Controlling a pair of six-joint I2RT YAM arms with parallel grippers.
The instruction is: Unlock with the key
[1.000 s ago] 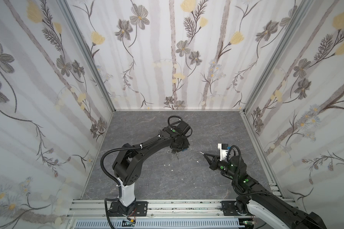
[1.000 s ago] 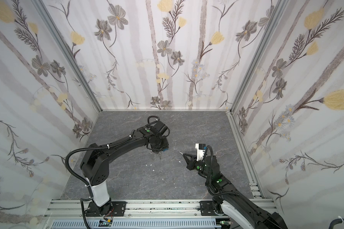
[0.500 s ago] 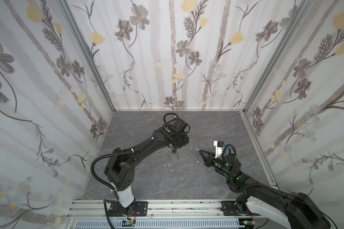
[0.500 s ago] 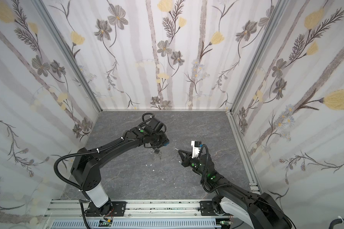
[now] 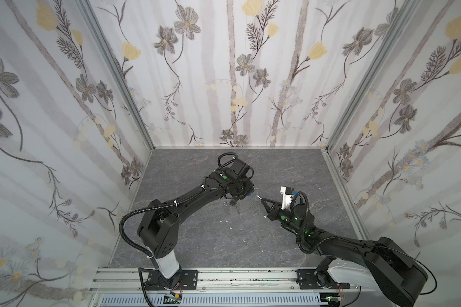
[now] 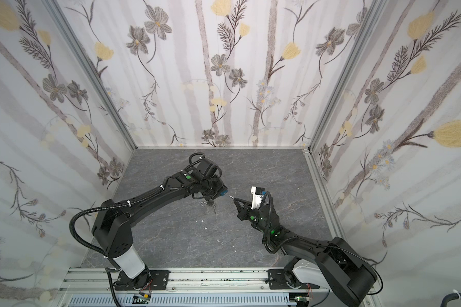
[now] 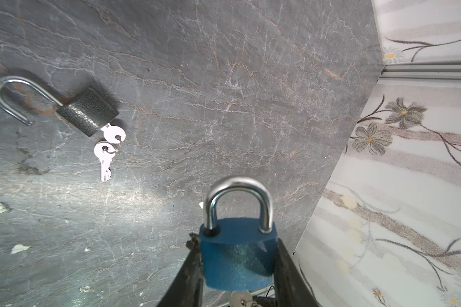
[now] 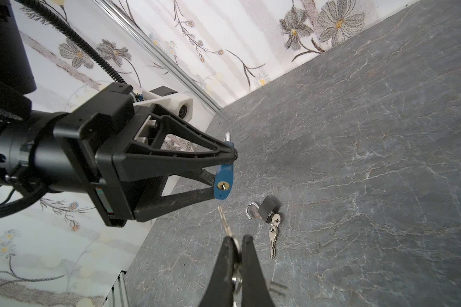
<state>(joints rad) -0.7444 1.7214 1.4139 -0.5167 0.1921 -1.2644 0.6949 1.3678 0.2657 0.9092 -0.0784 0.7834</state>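
Observation:
My left gripper (image 7: 237, 240) is shut on a blue padlock (image 7: 237, 255) and holds it above the floor, gripping both sides of its body. The shackle (image 7: 238, 191) is closed. In the right wrist view the brass keyhole (image 8: 222, 186) on the blue padlock (image 8: 223, 175) faces my right gripper (image 8: 237, 238). That gripper is shut on a silver key (image 8: 223, 218). The key's blade points at the keyhole and its tip stops a short gap away. In both top views the key (image 5: 258, 197) (image 6: 231, 197) is just right of the blue padlock (image 5: 251, 192) (image 6: 225, 192).
A dark grey padlock (image 7: 88, 111) (image 8: 268, 208) lies on the stone floor with its shackle open. One key is in it and a second key (image 7: 105, 159) hangs on the ring. Small white flecks (image 5: 225, 220) dot the floor. Floral walls enclose the cell.
My right gripper has moved left and up with the key, closing on the blue padlock. The left arm has shifted its elbow and brought the padlock slightly right.

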